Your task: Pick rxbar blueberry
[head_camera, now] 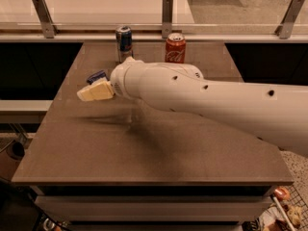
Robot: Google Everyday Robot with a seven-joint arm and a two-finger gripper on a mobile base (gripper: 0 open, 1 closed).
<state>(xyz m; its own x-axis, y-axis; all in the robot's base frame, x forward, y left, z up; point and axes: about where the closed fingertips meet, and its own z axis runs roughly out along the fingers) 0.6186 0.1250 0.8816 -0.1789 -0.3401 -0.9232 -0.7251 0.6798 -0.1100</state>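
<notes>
The rxbar blueberry [96, 75] is a small flat dark navy bar lying on the brown table [144, 148] at the left. Only its far end shows behind my gripper. My gripper [94, 92], with cream-coloured fingers, reaches leftward from the big white arm [202, 95] and hovers just in front of and over the bar.
A blue-and-silver slim can [124, 43] and a red cola can [175, 47] stand upright at the table's far edge. Behind them runs a glass rail with metal posts [167, 9]. The table's left edge is close to the gripper.
</notes>
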